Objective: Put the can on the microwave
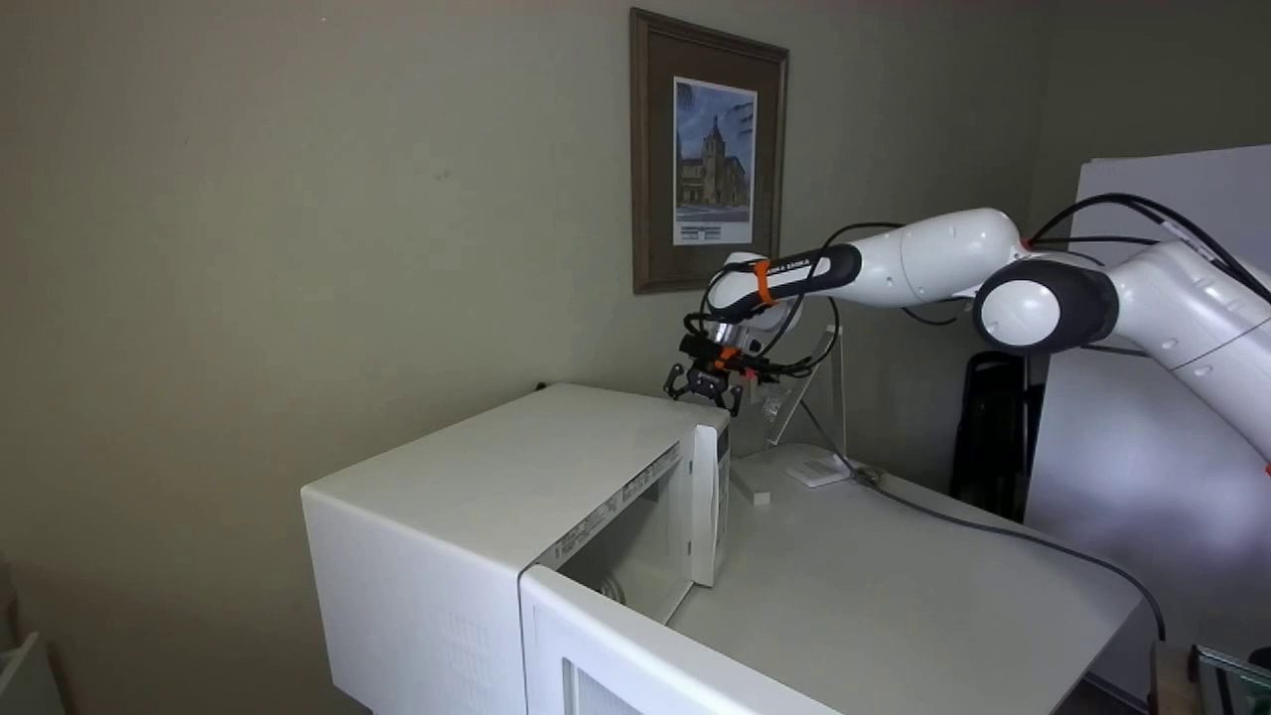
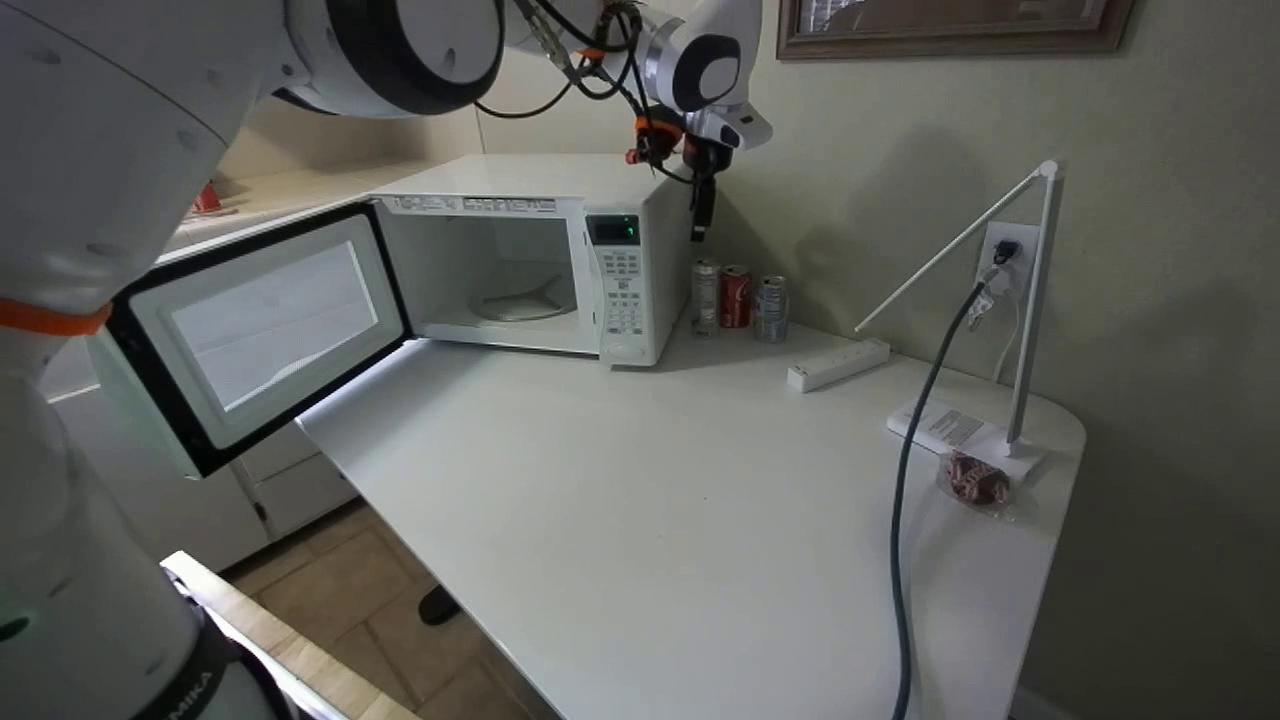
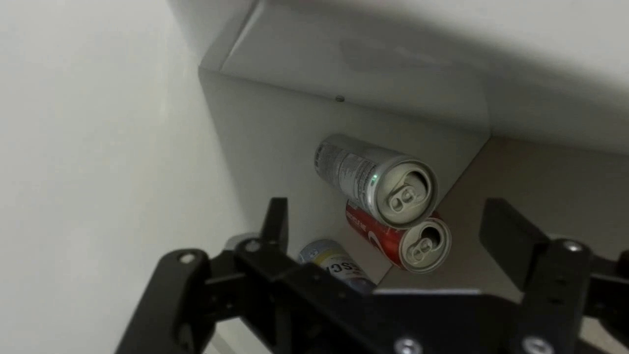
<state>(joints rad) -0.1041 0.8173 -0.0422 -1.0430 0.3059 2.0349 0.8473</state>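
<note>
The slim silvery-grey metal can (image 2: 705, 298) is standing upright on the smooth white tabletop (image 2: 650, 500), by its back edge along the beige wall (image 2: 870, 150) and just beside the big boxy white microwave (image 1: 526, 447). A red metal can (image 2: 735, 298) stands next to it, then a blue-and-silver metal can (image 2: 770, 311) a bit further toward the rounded corner. The black two-finger gripper (image 1: 705, 394) hangs above the silvery one, pointing down, fingers (image 3: 513, 241) spread well apart. In the wrist view the can's top shows between them, but depth is rough there, so I honestly can't tell how close the fingertips are to the rim. The microwave takes up the end of the tabletop away from the rounded corner, its black-framed white door (image 2: 285, 325) swung out past the front edge. Further along the back edge you've got a long white plastic block (image 2: 838, 366) lying flat, then a thin white bent stand (image 2: 1034, 300) near the rounded corner, with a clear plastic bag of something brown (image 2: 978, 482) at its base. A thick grey cord (image 2: 901, 500) runs from the white wall outlet (image 2: 1006, 270) across the tabletop.
</note>
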